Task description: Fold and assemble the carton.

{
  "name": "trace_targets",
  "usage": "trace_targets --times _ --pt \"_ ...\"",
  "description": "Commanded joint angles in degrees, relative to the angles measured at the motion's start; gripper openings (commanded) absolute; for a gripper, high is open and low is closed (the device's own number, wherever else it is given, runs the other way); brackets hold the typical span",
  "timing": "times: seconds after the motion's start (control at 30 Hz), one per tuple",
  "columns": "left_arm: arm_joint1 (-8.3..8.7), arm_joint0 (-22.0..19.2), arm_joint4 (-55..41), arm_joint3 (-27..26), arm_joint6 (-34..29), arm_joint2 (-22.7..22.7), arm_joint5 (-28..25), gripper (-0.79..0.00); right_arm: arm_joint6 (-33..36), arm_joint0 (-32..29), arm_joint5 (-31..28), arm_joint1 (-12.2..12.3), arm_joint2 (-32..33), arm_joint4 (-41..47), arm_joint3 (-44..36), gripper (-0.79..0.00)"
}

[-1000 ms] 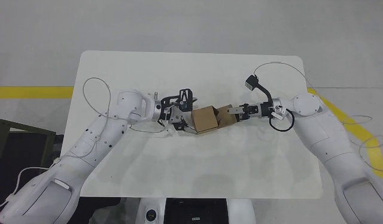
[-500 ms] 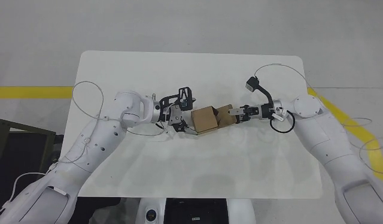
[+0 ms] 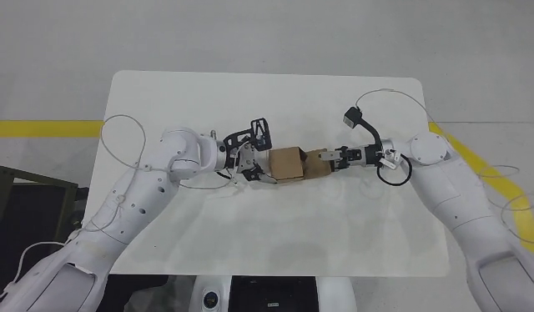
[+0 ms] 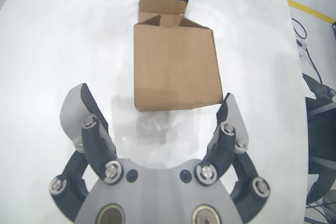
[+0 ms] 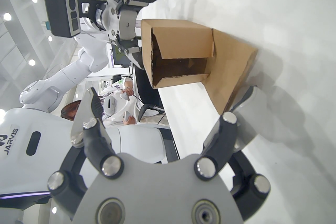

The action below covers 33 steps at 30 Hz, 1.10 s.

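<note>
A brown carton [image 3: 288, 163] lies on its side in the middle of the white table [image 3: 250, 95], with one long flap [image 3: 315, 160] spread toward the right arm. My left gripper [image 3: 260, 155] is open at the carton's closed end, a finger on either side of that edge. In the left wrist view the carton [image 4: 173, 64] lies just beyond the gripper [image 4: 156, 94]. My right gripper [image 5: 170, 99] is open at the carton's [image 5: 181, 36] open end. One of its fingers [image 5: 249, 99] rests against the spread flap [image 5: 231, 70]. The inside of the carton looks dark and hollow.
A thin cable loops over the table's left part [image 3: 117, 128], and another [image 3: 392, 91] arcs above the right arm. The table's front and back stretches are bare white surface. A yellow floor line [image 3: 50, 128] runs past both table sides.
The left arm has shifted a little and its gripper has turned slightly at the carton's end. The cable loop on the left has moved. Carton and right gripper stay almost where they were.
</note>
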Motion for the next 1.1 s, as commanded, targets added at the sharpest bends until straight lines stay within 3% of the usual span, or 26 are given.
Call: trace_targets --times 0.0,0.33,0.6,1.07 --pt "-0.07 -0.36 0.86 0.69 0.74 -0.13 0.0 0.0 -0.02 -0.1 -0.02 -0.01 0.1 -0.01 -0.16 0.0" --pt "-0.69 -1.84 4.19 1.34 5.94 1.18 -6.55 0.0 0.12 -0.76 0.11 -0.07 0.75 0.2 -0.78 0.0" --pt "-1.65 -2.76 5.15 3.77 7.6 2.62 -5.18 0.0 0.22 -1.52 0.22 0.09 1.61 0.07 -1.27 0.0" --pt "-0.78 -0.79 1.33 -0.42 2.31 -0.13 -4.63 0.0 0.55 -2.53 0.54 0.21 2.89 -0.34 -2.15 0.0"
